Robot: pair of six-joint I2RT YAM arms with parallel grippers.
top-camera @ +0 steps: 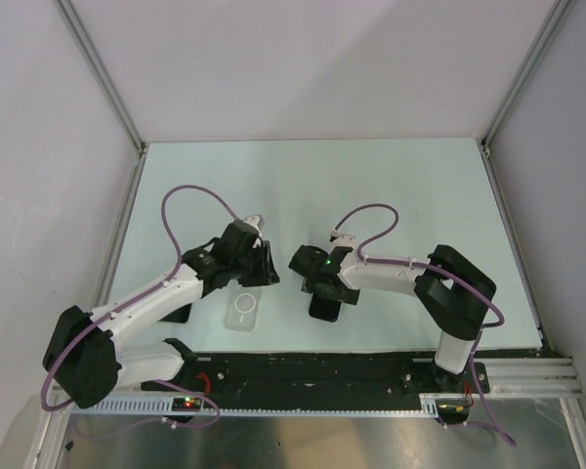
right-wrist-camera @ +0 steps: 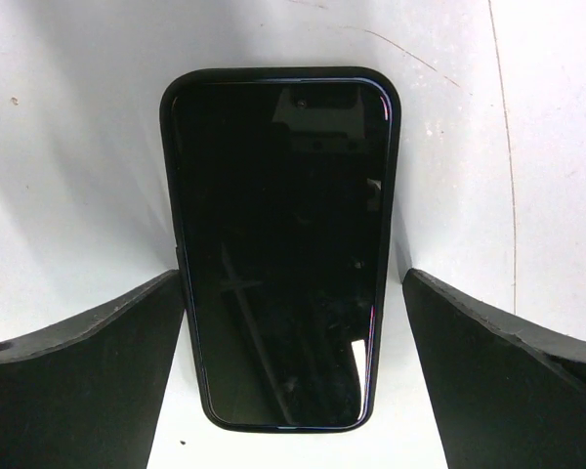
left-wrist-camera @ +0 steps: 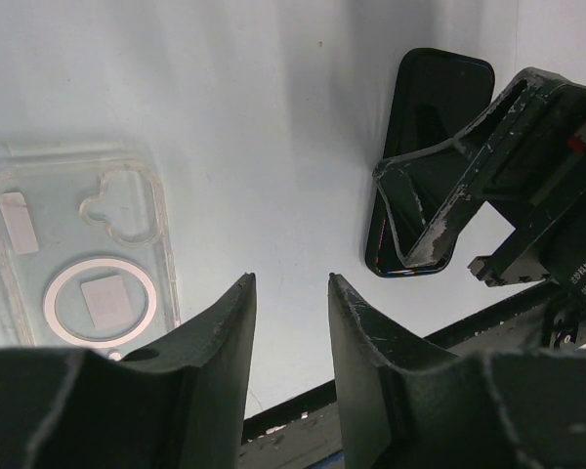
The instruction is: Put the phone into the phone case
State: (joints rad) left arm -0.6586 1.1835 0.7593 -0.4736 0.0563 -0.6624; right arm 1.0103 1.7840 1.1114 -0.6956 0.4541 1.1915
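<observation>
Right claw (right-wrist-camera: 293,277): mine, spread to its widest, pinching nothing, with one finger just beside each long edge of the phone (right-wrist-camera: 283,244).
Phone: flat on the pale table (right-wrist-camera: 78,147), screen up, centre of my wrist frame. Its long axis runs top to bottom, straight out between my fingers, so I judge a squeeze would take it across its narrow width.
Left claw (left-wrist-camera: 291,283): part open, empty.
Phone case (left-wrist-camera: 78,254): clear shell, flat, left side of that frame. In the overhead view it lies left of the phone, apart from it, nearer my left arm.
</observation>
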